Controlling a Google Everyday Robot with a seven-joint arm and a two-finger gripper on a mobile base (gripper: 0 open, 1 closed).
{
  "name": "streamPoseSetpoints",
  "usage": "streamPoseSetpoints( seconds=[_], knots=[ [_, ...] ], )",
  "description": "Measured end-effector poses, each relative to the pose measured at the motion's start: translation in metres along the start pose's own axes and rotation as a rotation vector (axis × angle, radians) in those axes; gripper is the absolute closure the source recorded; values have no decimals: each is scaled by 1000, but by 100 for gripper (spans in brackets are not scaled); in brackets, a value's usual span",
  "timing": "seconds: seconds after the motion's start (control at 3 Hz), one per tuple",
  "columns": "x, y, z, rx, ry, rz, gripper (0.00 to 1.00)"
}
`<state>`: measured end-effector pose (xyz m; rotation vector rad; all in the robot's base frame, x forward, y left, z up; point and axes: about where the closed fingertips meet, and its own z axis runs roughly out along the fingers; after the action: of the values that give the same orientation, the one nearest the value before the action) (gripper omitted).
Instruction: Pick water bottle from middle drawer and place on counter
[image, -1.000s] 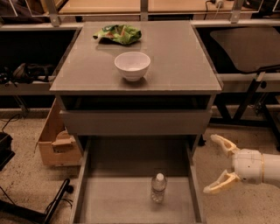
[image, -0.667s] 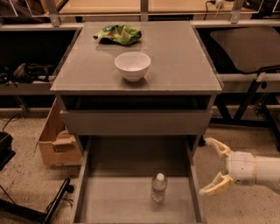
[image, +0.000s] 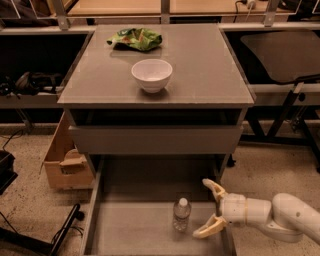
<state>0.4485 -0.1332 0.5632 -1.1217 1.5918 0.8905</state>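
Note:
The water bottle (image: 181, 215), small and clear with a white cap, stands upright on the floor of the open middle drawer (image: 130, 225), toward its right front. My gripper (image: 207, 208) comes in from the right over the drawer's right wall. Its two tan fingers are spread open, just right of the bottle and not touching it. The counter (image: 200, 70) is the grey-brown cabinet top above.
A white bowl (image: 151, 75) and a green crumpled bag (image: 136, 38) sit on the counter. A shallower drawer (image: 155, 139) is slightly out above the middle one. A cardboard box (image: 67, 160) stands on the floor at left. Dark chair and table legs are at right.
My gripper has moved left, from outside the drawer's right side to close beside the bottle. The bottle has not moved.

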Motion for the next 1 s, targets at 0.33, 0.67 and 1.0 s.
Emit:
streamPoseSetpoints(
  seconds=[0.33,0.67,1.0],
  knots=[
    [62,-15,59,11,-45,57,0],
    [84,-30,81,17,-78,40,0],
    [92,-31,91,21,-96,17,18]
  ],
)
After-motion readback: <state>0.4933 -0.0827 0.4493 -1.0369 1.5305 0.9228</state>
